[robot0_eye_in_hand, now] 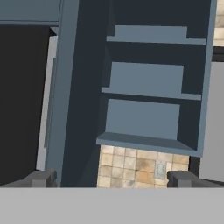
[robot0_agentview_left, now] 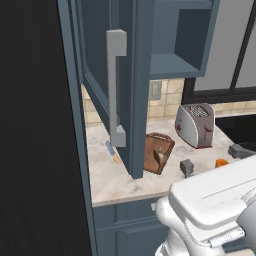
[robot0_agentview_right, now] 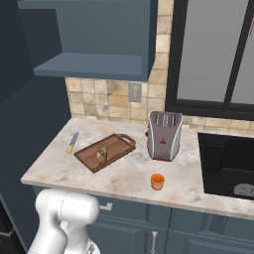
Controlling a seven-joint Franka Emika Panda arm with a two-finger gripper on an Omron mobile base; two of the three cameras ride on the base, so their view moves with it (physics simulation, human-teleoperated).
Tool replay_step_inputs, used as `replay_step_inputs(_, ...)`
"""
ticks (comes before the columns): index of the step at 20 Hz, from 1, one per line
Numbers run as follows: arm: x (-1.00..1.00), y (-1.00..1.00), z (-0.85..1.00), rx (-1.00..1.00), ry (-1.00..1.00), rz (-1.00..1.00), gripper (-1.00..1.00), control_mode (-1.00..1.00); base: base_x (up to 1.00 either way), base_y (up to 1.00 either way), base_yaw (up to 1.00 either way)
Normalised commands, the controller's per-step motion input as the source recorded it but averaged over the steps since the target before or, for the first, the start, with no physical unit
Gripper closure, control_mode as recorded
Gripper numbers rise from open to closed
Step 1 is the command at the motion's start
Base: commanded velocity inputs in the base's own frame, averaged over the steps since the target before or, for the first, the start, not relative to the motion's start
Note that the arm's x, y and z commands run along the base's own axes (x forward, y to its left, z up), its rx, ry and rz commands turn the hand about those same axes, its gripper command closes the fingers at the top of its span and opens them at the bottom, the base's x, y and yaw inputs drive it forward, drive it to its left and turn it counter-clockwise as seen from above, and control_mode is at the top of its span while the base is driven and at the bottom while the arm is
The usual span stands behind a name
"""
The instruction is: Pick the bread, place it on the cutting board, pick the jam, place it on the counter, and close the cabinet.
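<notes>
Blue-grey cabinet door stands open; bread on the board, jam on the worktop. Fingers spread, empty: best to push the door's outer face, beside the handle, steadily.

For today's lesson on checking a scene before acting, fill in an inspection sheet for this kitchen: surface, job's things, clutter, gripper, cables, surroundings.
Surface: counter, beige marbled stone.
Job's things: bread on the cutting board; jam on the counter in front of the toaster; cabinet door open, shelves bare.
Clutter: knife left of the board; toaster to its right.
Gripper: gripper open, holding nothing, facing the cabinet.
Cables: nothing seen.
Surroundings: tiled backsplash with outlet, window, sink at right.
</notes>
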Motion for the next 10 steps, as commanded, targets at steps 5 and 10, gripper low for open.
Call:
replay_step_inputs(5, 0.03, 0.21, 0.0, 0.0, -0.01, 0.0, -1.0, -1.0, 0.0, 0.0, 0.0)
replay_step_inputs(10, 0.09, 0.1, 0.0, 0.0, 0.0, 0.0, -1.0, -1.0, 0.0, 0.0, 0.0)
